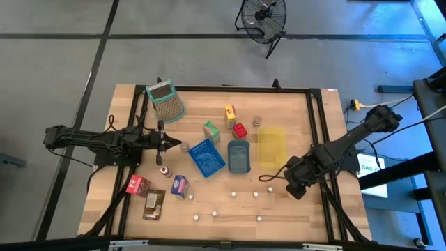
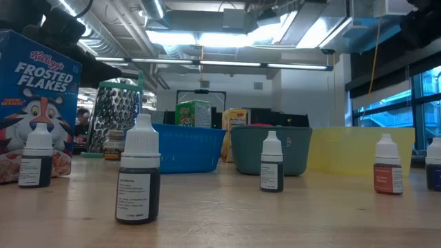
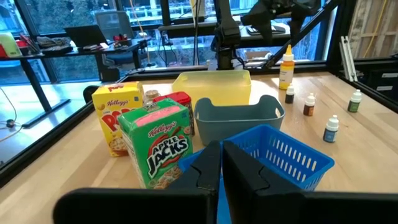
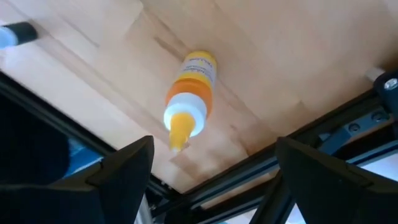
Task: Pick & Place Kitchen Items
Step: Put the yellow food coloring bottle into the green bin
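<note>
Left gripper hovers over the table's left-middle, fingers pressed together, holding nothing; it points toward the blue basket; Apple Jacks box stands just beside that basket, yellow cereal box and a red packet just behind it.

Right gripper hovers near the table's right side, jaws spread wide, nothing between them; the orange-capped bottle stands on the wood straight ahead of its fingers, apart from them.

Teal bin is between the blue basket and the yellow tray; small dropper bottles are scattered along the front of the table; Frosted Flakes box stands front-left; a metal grater stands at the back-left.
</note>
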`<state>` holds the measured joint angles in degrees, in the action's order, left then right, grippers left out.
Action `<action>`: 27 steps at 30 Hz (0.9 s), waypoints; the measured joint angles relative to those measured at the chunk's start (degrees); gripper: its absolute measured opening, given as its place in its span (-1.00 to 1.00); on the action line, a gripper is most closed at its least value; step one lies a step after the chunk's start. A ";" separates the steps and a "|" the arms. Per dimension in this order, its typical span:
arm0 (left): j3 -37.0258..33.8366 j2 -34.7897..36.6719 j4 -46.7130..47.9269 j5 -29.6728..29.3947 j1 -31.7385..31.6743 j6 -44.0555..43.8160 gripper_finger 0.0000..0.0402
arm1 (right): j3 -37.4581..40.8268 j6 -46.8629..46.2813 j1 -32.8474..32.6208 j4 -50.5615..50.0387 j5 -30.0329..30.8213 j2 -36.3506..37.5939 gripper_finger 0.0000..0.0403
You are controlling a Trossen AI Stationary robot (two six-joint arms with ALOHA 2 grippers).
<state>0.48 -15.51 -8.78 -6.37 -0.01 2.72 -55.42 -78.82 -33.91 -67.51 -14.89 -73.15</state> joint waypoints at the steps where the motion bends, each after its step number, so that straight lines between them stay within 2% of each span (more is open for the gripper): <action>1: 0.01 -0.01 0.00 0.00 0.01 0.00 -0.96 | 0.00 0.03 -0.07 0.01 0.49 -0.41 0.68; 27: 0.01 -0.02 0.00 -0.02 -0.01 0.00 -0.95 | 0.00 0.80 -0.37 5.76 -0.18 -10.52 0.68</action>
<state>0.49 -15.53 -8.78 -6.39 -0.01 2.72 -55.42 -78.02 -34.28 -61.75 -15.07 -83.67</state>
